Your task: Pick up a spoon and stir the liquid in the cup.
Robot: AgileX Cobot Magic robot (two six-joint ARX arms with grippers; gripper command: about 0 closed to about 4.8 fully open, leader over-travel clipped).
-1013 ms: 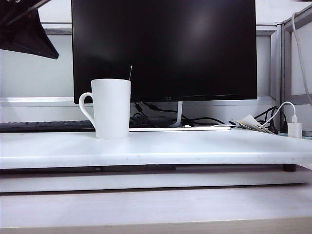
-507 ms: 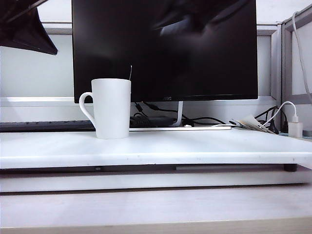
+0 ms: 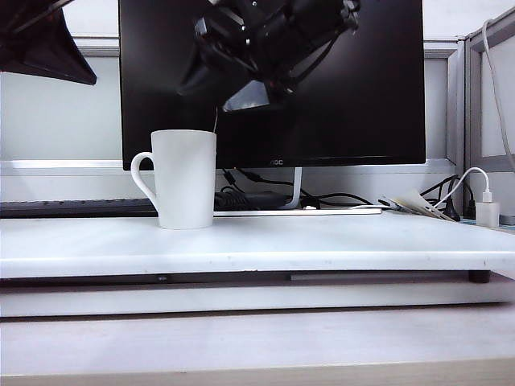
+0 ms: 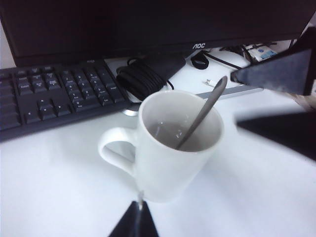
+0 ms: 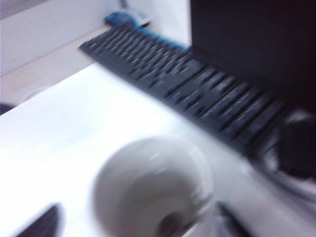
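In the exterior view the cup (image 3: 184,179) stands on the white counter (image 3: 322,241) in front of the monitor (image 3: 346,121), with the thin spoon (image 3: 215,121) handle poking up past its rim. The right hand (image 3: 241,84) hangs just above and beside that handle, dark against the screen; half a second ago it was only a blur higher up, and a second ago it was absent, while cup and spoon have not shifted. The left hand (image 3: 44,48) sits at the top corner, well apart from the cup, and its fingers are shut on nothing. In the left wrist view the spoon (image 4: 202,113) leans inside the cup (image 4: 168,143), handle resting against the rim on the side away from the keyboard (image 4: 54,96), and the right hand (image 4: 276,101) is spread wide just beside it. The right wrist view is smeared, showing the cup (image 5: 153,190) below. The spoon looks light, stiff and slick, so the free upper handle is the place to pinch; the cup seems tippable.
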